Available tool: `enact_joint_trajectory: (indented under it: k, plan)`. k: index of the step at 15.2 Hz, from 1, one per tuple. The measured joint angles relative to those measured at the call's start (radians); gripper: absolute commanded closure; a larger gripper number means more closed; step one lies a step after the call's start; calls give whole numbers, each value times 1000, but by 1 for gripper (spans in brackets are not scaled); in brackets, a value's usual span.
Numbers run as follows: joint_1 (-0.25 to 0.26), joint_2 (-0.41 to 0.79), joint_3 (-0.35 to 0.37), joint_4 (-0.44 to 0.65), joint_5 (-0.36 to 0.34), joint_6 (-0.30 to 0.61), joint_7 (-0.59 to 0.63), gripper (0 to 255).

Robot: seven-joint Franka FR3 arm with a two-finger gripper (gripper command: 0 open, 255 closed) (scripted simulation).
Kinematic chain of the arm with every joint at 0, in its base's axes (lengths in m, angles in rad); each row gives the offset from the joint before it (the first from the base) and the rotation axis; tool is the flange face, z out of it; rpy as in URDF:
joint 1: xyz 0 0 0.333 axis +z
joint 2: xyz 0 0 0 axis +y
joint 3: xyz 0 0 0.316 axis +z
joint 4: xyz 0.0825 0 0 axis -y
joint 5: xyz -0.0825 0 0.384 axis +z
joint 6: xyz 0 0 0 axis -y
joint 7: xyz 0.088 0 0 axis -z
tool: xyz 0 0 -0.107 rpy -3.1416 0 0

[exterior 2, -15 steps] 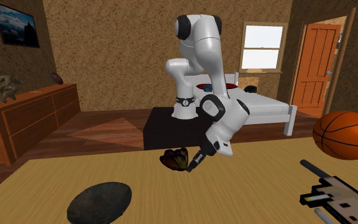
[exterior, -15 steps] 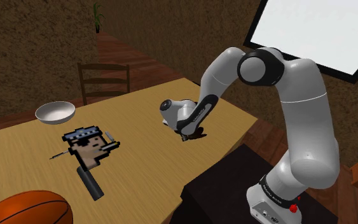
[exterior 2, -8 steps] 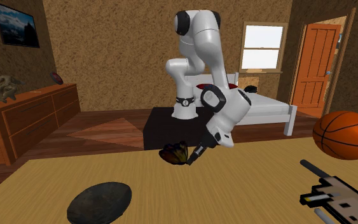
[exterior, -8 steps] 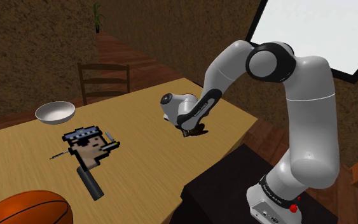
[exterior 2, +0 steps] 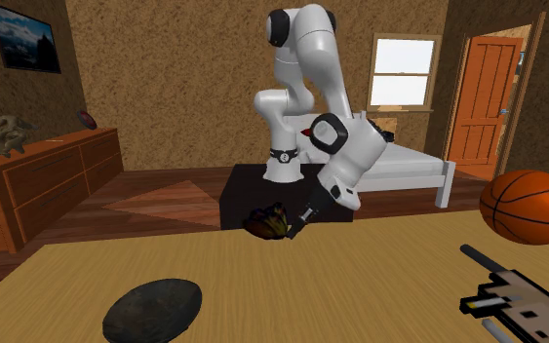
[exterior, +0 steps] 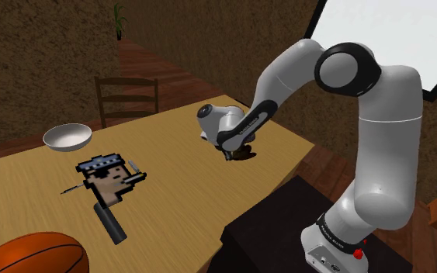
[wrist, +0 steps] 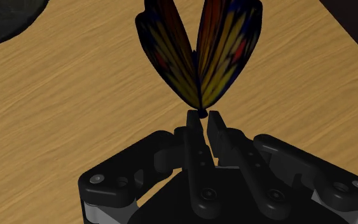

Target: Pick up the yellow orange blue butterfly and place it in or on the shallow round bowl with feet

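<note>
The jaws grip the butterfly (wrist: 225, 54) at its base: upright wings, yellow-orange with dark veins and blue rims. In the shoulder view the bowl (exterior: 67, 137) is at its 9 o'clock.

Wooden table (exterior: 179, 190) beneath gripper (exterior: 234, 157). On it, all well apart from gripper: shallow bowl (exterior: 67, 137), pixel-block head (exterior: 106, 177), black cylinder (exterior: 109, 222); basketball (exterior: 30, 254) farthest.

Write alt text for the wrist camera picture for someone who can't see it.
A black pincer pinches the base of a butterfly, its yellow, orange and blue wings folded upright, over a wooden table. Part of a dark bowl lies farther off.
</note>
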Motion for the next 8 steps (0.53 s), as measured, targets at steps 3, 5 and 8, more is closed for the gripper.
enact_joint_trajectory:
  k: [3, 5, 8]
  plan:
    - [-4, -42, 6, -16, 13, -20, -20, 255]
    - [-5, -62, 10, -17, 23, -36, -33, 255]
    - [-21, -59, 1, 7, 24, -42, -65, 255]
